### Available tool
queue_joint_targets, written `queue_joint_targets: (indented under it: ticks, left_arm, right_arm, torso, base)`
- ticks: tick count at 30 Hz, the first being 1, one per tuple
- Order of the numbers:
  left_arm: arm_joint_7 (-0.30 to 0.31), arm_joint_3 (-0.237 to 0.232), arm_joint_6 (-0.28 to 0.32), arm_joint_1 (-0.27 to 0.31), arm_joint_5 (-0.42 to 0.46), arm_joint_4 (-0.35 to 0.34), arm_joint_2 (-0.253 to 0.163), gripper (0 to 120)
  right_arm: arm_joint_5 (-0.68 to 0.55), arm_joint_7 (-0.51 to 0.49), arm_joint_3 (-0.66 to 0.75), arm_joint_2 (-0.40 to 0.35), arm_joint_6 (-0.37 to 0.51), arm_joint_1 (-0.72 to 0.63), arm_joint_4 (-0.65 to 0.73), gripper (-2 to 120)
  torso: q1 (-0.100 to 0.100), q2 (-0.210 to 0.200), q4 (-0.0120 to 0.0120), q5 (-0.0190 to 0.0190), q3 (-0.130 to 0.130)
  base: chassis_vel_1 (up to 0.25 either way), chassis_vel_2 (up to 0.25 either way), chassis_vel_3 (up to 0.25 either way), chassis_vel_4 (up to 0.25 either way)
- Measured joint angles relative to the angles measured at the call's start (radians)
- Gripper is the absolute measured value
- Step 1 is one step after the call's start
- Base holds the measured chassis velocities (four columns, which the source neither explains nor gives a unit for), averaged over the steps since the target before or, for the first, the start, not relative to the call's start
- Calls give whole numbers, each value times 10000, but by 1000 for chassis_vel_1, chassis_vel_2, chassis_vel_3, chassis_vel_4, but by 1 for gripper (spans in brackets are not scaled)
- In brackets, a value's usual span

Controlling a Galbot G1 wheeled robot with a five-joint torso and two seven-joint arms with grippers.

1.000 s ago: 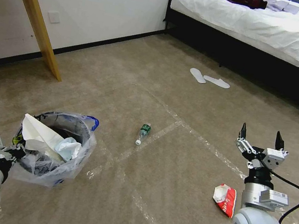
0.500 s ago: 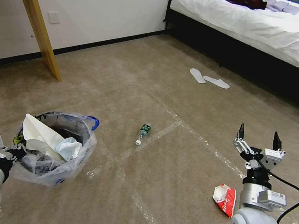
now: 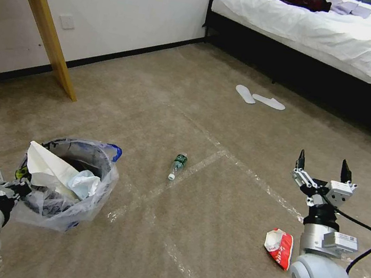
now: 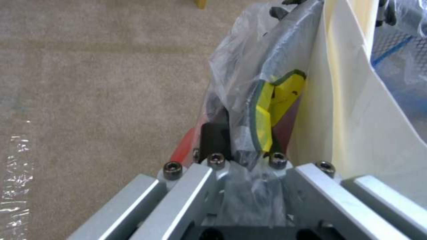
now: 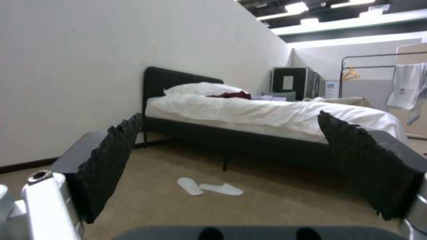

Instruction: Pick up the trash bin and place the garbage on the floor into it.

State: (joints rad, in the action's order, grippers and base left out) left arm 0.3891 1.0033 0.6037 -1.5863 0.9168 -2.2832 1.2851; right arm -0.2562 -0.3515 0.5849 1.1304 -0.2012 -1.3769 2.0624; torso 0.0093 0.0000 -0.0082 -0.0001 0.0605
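Holding trash bin by its rim, left gripper clamped on liner & edge; right gripper spread wide, empty, raised above red wrapper on floor; drop straight onto wrapper, keep bin upright.

Bed, 2 slippers, table

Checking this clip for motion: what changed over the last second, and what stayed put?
Almost nothing changed. The right gripper, open and empty above the floor, shifted only slightly. The left gripper stays clamped on the trash bin rim. The plastic bottle and red wrapper lie where they were.
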Motion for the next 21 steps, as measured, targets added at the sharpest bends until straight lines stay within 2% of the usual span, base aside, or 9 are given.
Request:
queue_joint_targets:
  ticks: [10,19,21]
  left_arm:
    - [0,6,-1,-21,-8,21,15,0]
    - [-11,18,-29,-66,-13,9,29,0]
    - [-13,19,-34,-67,-18,7,18,0]
  right_arm:
    - [75,8,65,72,0,-82,-10,100]
    - [113,-205,71,132,114,-76,-27,100]
    - [70,-882,141,105,926,-60,-4,100]
  torso:
    - [0,0,0,0,0]
    - [1,0,-1,0,2]
    - [1,0,0,0,3]
  base:
    - [-3,2,4,-6]
    - [-74,75,86,-80]
    - [-66,89,97,-66]
